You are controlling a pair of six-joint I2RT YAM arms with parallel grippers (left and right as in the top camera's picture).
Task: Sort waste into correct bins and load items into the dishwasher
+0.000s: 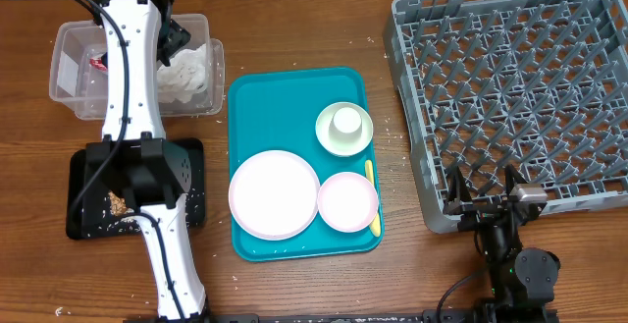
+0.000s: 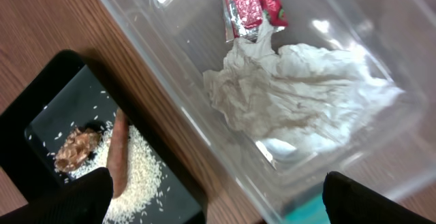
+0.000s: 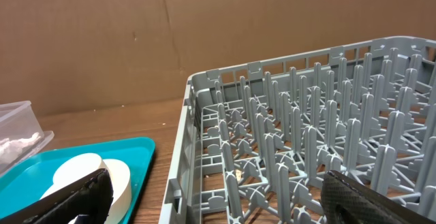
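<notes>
Surface of brown wood carries everything. The grey dish rack stands straight ahead of the right tool, its near rim just under the fingertips; that tool is released, fingers spread wide with nothing between them. The teal serving tray lies off to that tool's left. The clear plastic tub sits directly beneath the left tool, which is also released, fingers wide apart and holding nothing. The black tray lies behind this tool, toward the arm's base, just beside the tub. On the teal tray rest the round dinner plate, the white bowl and the pale pink dish. The crumpled napkin lies in the tub below the left tool. The small cup stands in the bowl; the yellow spoon lies just beside the pink dish. The red wrapper touches the napkin. In the black tray lie the food stick, the brown lump and loose rice.
</notes>
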